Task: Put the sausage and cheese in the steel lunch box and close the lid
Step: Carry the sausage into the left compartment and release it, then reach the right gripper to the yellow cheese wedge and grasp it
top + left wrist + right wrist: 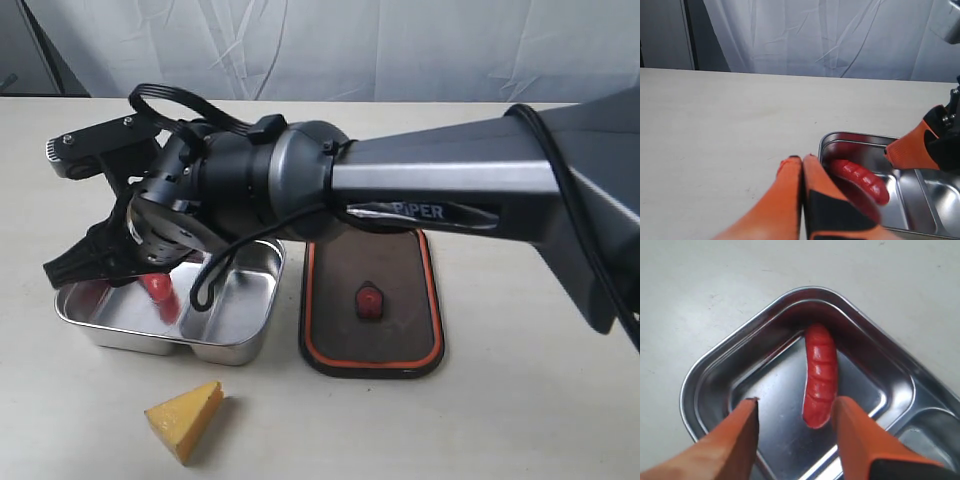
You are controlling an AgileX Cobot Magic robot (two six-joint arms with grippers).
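Grey and bulky, the right arm (450, 190) stretches across the table (520, 420) past the middle. Its black cable (200, 288) droops into the lunch box (236, 352) — if the arm pulls away fast, I judge that loop could hook the rim or the divider and drag the light, shiny box along. The right claw (796, 405) hangs over the compartment farther from the lid (400, 340), fingers part open and nothing gripped.

The lid lies flat on the table just beside the box, red tab up. Lying flat, it offers little edge to pinch, and a skewed pickup would probably leave it crooked on the rim.

The left claw (801, 160) is pressed shut on nothing, high over the table and well away from the box (the other arm is off over the box). A careless reach in there could knock them together or nudge the box.

The cheese (187, 418) waits on the table in front of the box, apart from it. Its sloped faces look likely to squirt out of a squeeze unless the fingers meet two flat sides.

The sausage (820, 380) lies inside that far compartment, one end against the wall, the other well below the orange fingers. Should a finger later rise while brushing it, the sausage may roll or flip out.
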